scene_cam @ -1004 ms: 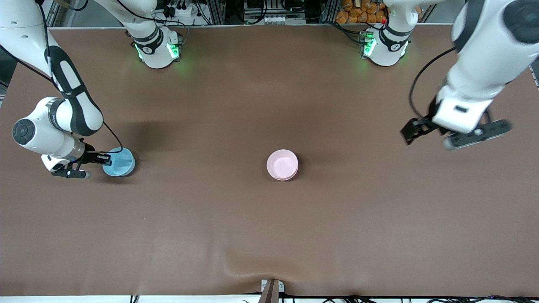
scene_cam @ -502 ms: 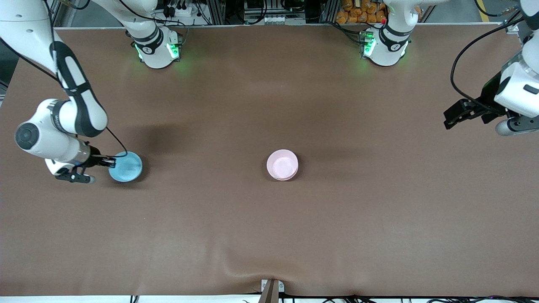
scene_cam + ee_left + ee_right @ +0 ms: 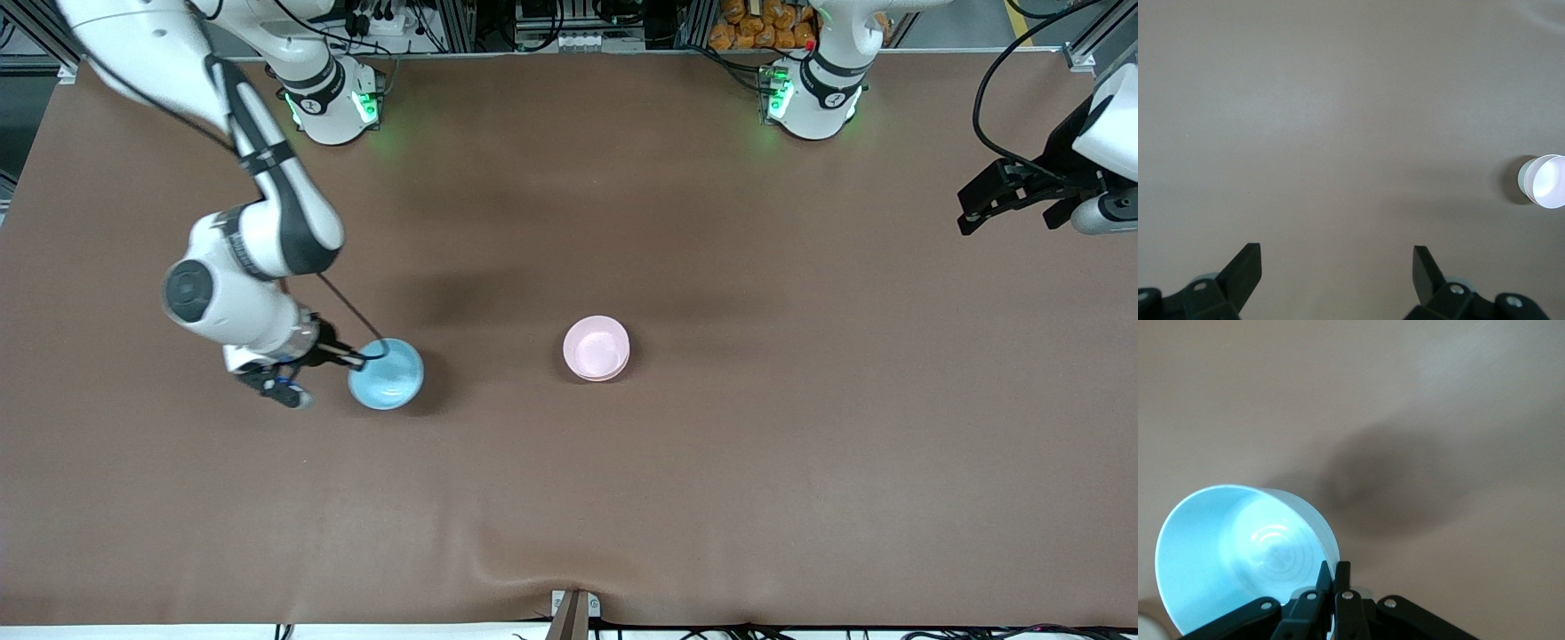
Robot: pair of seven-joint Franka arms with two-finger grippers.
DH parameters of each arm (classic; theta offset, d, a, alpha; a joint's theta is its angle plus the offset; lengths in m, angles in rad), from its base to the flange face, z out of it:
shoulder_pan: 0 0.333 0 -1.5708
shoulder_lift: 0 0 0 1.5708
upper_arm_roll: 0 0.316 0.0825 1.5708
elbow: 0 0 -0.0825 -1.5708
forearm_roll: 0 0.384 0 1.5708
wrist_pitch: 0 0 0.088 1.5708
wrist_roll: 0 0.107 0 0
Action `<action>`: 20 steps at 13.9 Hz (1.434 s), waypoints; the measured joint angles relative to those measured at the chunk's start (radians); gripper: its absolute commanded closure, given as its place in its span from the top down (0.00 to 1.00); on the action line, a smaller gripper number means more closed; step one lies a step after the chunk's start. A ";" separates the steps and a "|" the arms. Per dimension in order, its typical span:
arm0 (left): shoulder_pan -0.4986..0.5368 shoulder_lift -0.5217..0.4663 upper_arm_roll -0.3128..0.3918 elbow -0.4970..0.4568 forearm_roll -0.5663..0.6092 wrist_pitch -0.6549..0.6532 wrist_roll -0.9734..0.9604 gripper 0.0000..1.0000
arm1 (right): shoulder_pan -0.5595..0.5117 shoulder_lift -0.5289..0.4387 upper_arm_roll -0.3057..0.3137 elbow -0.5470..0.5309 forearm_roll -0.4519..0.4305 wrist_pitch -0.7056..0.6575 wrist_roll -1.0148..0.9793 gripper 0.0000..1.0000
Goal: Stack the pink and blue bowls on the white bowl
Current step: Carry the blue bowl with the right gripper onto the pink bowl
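Note:
My right gripper [image 3: 359,358] is shut on the rim of the light blue bowl [image 3: 387,374] and holds it tilted well clear of the table, toward the right arm's end from the pink bowl [image 3: 596,348]. In the right wrist view the fingertips [image 3: 1327,572] pinch the blue bowl's [image 3: 1238,547] wall. The pink bowl stands at the table's middle, and a pale second edge shows under it. I cannot tell whether that edge is the white bowl. My left gripper [image 3: 978,212] is open and empty, high over the left arm's end. The left wrist view [image 3: 1336,257] shows the pale bowl [image 3: 1545,181] far off.
The brown table mat [image 3: 569,498] is bare around the bowls. The two arm bases [image 3: 333,98] stand along the edge farthest from the front camera. A small bracket [image 3: 573,609] sits at the nearest edge.
My right gripper has carried the blue bowl from the right arm's end toward the pink bowl. My left arm has drawn back toward its end of the table. The pink bowl has not moved.

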 measured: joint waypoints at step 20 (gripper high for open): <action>0.000 0.005 0.005 -0.005 0.000 -0.001 0.003 1.00 | 0.464 0.198 -0.009 0.219 -0.001 0.144 0.664 0.00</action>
